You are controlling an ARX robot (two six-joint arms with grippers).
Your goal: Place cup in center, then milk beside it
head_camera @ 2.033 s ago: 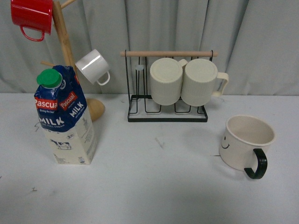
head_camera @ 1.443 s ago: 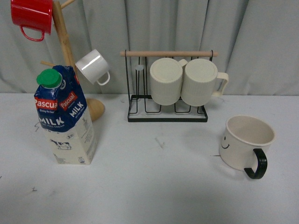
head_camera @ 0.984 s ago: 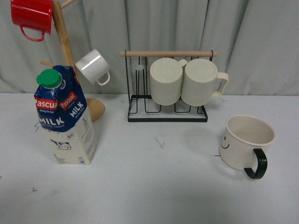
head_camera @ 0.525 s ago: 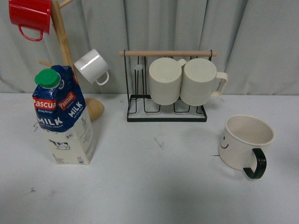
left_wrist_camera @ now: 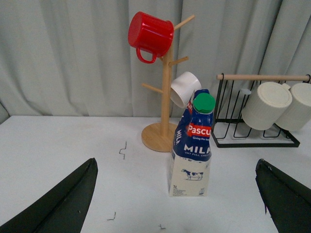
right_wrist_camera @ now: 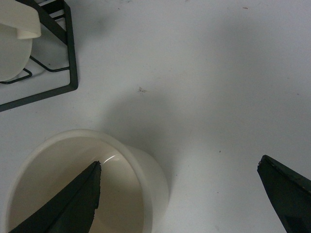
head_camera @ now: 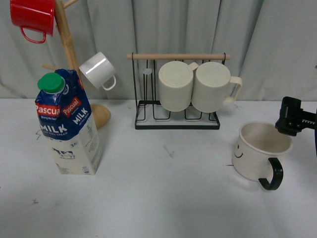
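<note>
The cup, cream-white with a smiley face and a black handle, stands on the white table at the right. My right gripper hovers at its far right rim, open. In the right wrist view one finger is over the cup's inside and the other finger over bare table, so the cup's wall lies between them. The milk stands upright at the left. In the left wrist view the milk is ahead of my open left gripper, well apart from it.
A black wire rack with two ribbed cream mugs stands at the back centre. A wooden mug tree behind the milk holds a red mug and a small white mug. A grey curtain hangs behind.
My right gripper has come into the front view from the right edge and now hangs by the cup's rim. The cup and the milk stay where they were.
</note>
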